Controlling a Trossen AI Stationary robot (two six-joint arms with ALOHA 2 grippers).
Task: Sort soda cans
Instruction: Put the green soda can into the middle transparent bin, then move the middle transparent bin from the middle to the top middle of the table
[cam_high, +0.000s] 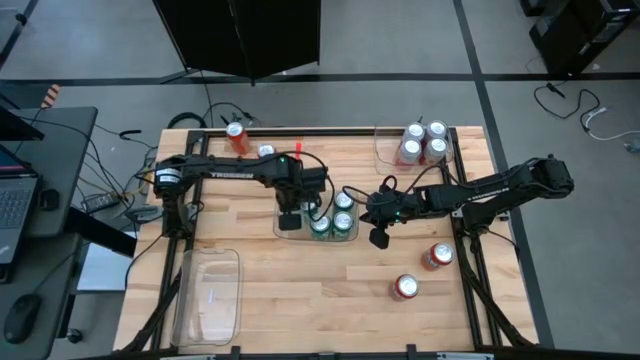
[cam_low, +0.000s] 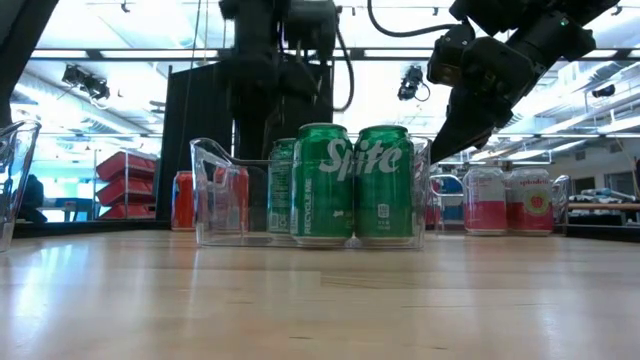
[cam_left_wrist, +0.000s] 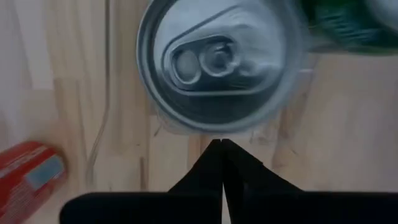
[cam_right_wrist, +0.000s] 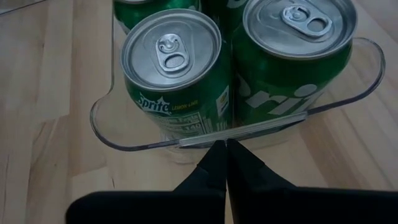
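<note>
Near edge: empty clear rectangular plastic bin (cam_high: 208, 296) sat at the near left of the pale wooden table (cam_high: 300, 310), with no can in it.
Near right: two red soda cans (cam_high: 405, 288) lay loose on the bare wood, one just beyond the other, well apart from any bin.
Centre bin: clear plastic bin in the table's middle (cam_low: 215, 170) held four green Sprite cans (cam_low: 322, 184), packed at its right end.
Left gripper: left gripper (cam_left_wrist: 221, 163) hung above the centre bin's open left part with its fingers pressed together, clamped on nothing; a silver can top (cam_left_wrist: 221, 62) showed just past the tips.
Right gripper: right gripper (cam_right_wrist: 226, 155) hovered just right of the centre bin's rim, fingers together and empty, facing the green cans.
Far right: clear bin at the far right corner (cam_high: 382, 150) held four silver-white and red cans (cam_high: 424, 141).
Far left: two more red cans (cam_high: 237, 136) stood near the far edge.
Risk: both arms crowded the same bin, so a careless lift could knock the wrists together or tip a green can; the loose red cans could roll if nudged.
</note>
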